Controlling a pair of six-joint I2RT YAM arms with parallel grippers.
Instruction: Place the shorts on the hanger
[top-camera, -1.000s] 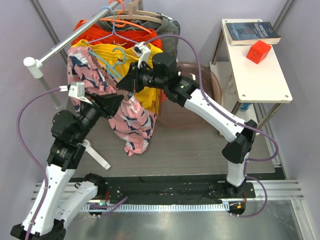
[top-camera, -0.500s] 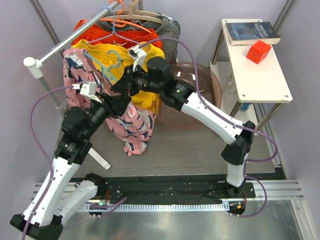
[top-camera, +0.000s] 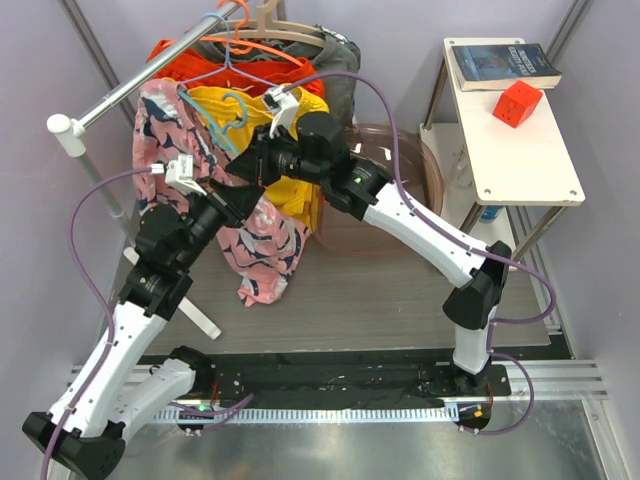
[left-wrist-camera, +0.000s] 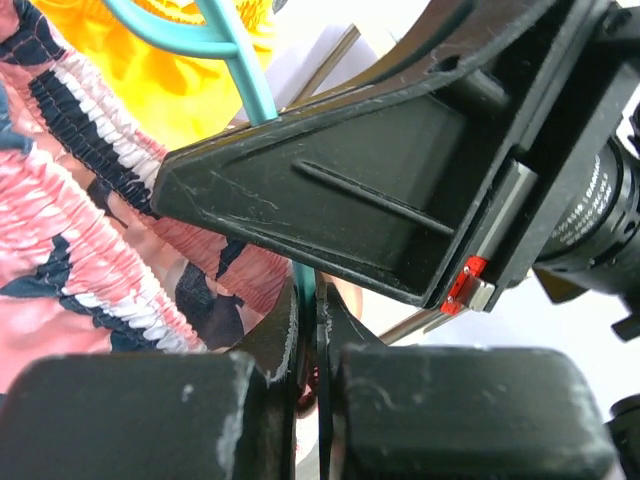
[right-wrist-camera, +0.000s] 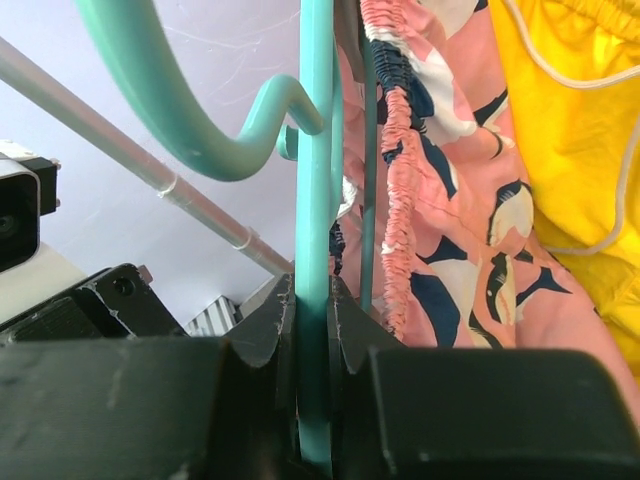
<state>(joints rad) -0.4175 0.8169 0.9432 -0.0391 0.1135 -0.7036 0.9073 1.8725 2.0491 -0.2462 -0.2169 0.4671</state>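
The teal hanger hangs in the air in front of the clothes rail. The pink shorts with navy shapes are draped over its bar, one part up at the left, the other hanging down. My right gripper is shut on the hanger's bar, with the shorts' gathered waistband just right of it. My left gripper is shut on the thin teal bar, right under the right gripper's black finger. The shorts lie to its left.
Yellow shorts, an orange hanger, a wooden hanger and dark clothes hang on the rail. A clear round tub stands behind the right arm. A side table holds a book and a red block.
My left arm has reached in closer to the right gripper. The hanger and shorts dipped left, then came back up. The right grip stayed shut; the left has just closed.
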